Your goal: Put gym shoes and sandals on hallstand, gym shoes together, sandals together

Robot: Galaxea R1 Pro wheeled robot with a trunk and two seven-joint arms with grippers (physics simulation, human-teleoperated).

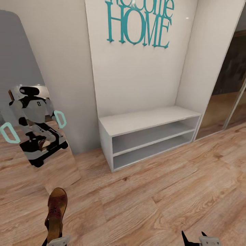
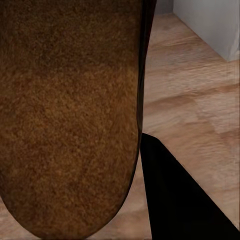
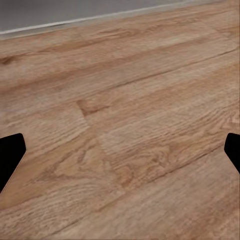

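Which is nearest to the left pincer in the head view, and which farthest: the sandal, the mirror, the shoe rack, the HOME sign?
1. Sandal, held in the left pincer.
2. Mirror, leaning at the left wall.
3. Shoe rack, ahead, to the right.
4. HOME sign, high on the wall.

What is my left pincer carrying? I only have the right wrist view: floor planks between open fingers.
Observer: A brown sandal. In the head view it juts forward from the left pincer, at the lower left.
Operator: Is the rack in front of me?
Observer: Yes. The hallstand stands ahead against the white wall, with its bench top and both shelves bare.
Operator: Anything beside it?
Observer: A tall mirror leans on the wall to its left, reflecting the robot.
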